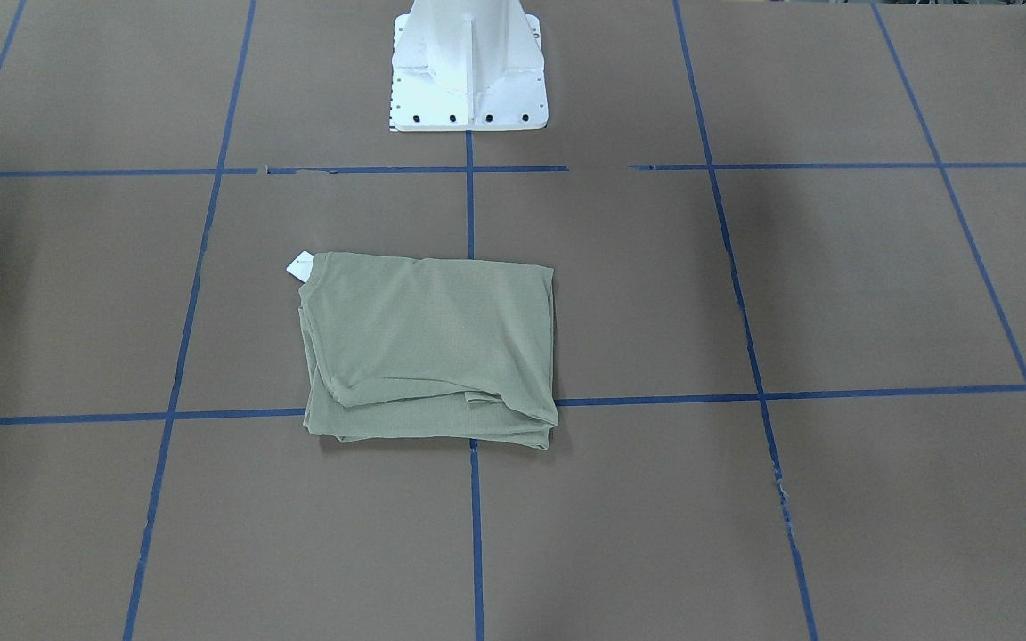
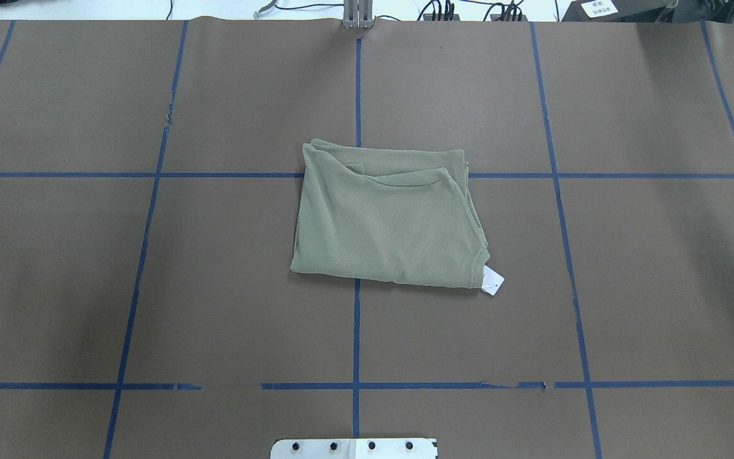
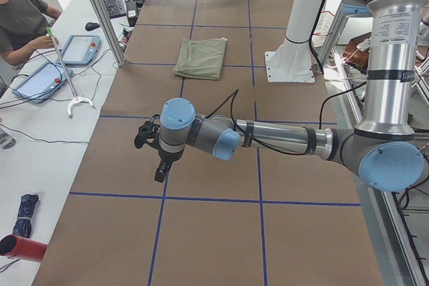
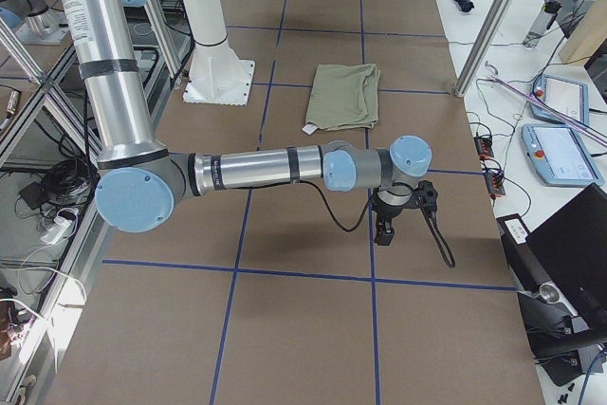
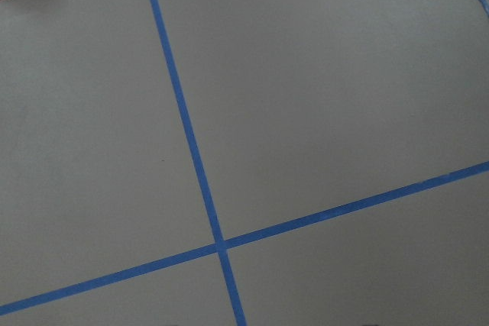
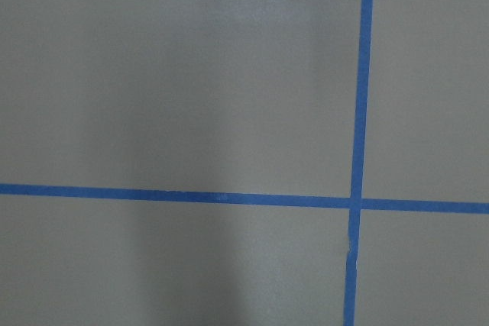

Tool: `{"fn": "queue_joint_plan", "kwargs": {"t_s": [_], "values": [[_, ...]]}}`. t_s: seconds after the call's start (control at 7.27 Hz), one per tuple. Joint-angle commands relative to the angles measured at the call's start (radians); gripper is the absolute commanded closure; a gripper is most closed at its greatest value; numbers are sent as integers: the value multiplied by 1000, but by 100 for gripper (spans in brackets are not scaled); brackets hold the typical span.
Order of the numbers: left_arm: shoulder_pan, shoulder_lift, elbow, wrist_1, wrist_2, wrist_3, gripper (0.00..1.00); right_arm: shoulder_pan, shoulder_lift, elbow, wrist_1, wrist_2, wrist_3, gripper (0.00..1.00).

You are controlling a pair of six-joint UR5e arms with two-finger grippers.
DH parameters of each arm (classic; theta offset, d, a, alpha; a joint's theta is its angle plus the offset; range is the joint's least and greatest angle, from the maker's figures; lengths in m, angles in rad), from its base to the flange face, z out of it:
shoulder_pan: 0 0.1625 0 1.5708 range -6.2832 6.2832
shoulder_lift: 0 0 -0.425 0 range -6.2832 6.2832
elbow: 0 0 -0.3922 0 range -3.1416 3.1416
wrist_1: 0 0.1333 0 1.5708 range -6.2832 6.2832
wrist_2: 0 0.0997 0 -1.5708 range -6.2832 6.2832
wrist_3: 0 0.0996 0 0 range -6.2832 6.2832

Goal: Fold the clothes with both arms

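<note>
The clothes are one olive-green shirt (image 1: 428, 347) (image 2: 389, 223), folded into a flat rectangle at the table's middle. A white hang tag (image 2: 493, 281) sticks out at one corner. Both arms are far from it. In the exterior left view, my left gripper (image 3: 161, 169) hangs over bare table well short of the shirt (image 3: 201, 58). In the exterior right view, my right gripper (image 4: 384, 230) hangs over bare table, away from the shirt (image 4: 346, 95). I cannot tell whether either gripper is open or shut. Both wrist views show mostly brown table and blue tape.
The white pedestal base (image 1: 468, 71) (image 2: 354, 448) stands at the robot's edge of the table. Blue tape lines (image 2: 357, 331) grid the brown surface. A seated person (image 3: 20, 18) and teach pendants (image 3: 80, 48) (image 4: 560, 154) are on side benches. Aluminium posts (image 3: 100, 11) stand beside the table.
</note>
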Motion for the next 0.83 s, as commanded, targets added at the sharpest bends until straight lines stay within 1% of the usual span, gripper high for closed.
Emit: {"fn": "queue_joint_plan", "kwargs": {"t_s": [0.0,0.14,0.28,0.41,0.55,0.69], "values": [[-6,50,-58,9,-1,-4,0,-1,-13,12,7,-9,-1,0],[-5,63,-43,9,-5,-4,0,0,-13,15,10,-9,-1,0],[-5,65,-52,11,-4,-30,0,-1,-15,22,8,-12,16,0],[-6,80,-70,18,-10,-47,0,-1,-19,31,8,-9,18,0],[-2,117,-87,20,-8,-47,0,-3,-35,40,8,-13,15,0],[-2,122,-92,22,-5,-47,0,-1,-45,48,8,-13,15,0]]}}
